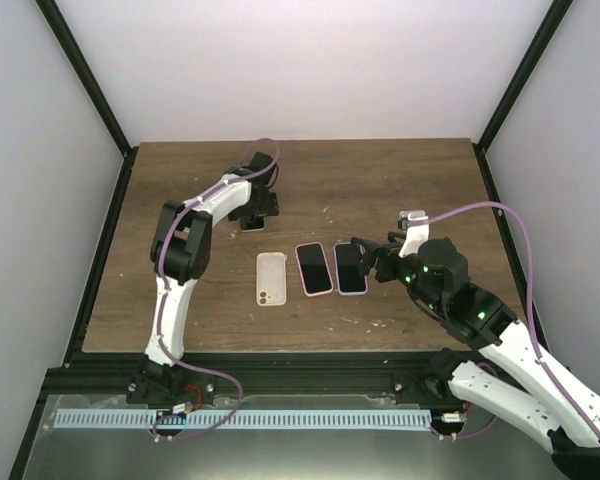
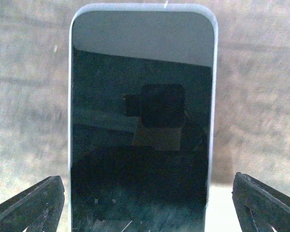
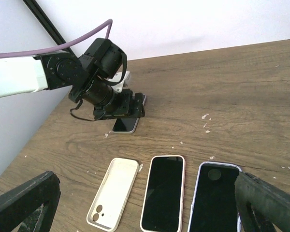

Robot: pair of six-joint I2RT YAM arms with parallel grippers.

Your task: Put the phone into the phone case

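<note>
A bare phone [image 2: 142,125] with a dark screen and a pale rim lies face up on the wooden table at the back left. My left gripper [image 1: 255,216] hangs low over its middle, open. One finger [image 2: 34,203] stands on each side of the phone, and neither touches its edges. An empty cream phone case [image 1: 271,278] lies open side up in the middle of the table, a hand's width in front of that phone [image 3: 125,125]. My right gripper [image 3: 145,208] hovers open and empty, right of the case [image 3: 113,194].
Right of the cream case a phone in a pink case [image 1: 314,268] and a phone in a lavender case [image 1: 350,268] lie side by side, the lavender one right under my right gripper. Small white flecks dot the wood. Black frame posts and white walls border the table [image 1: 400,190].
</note>
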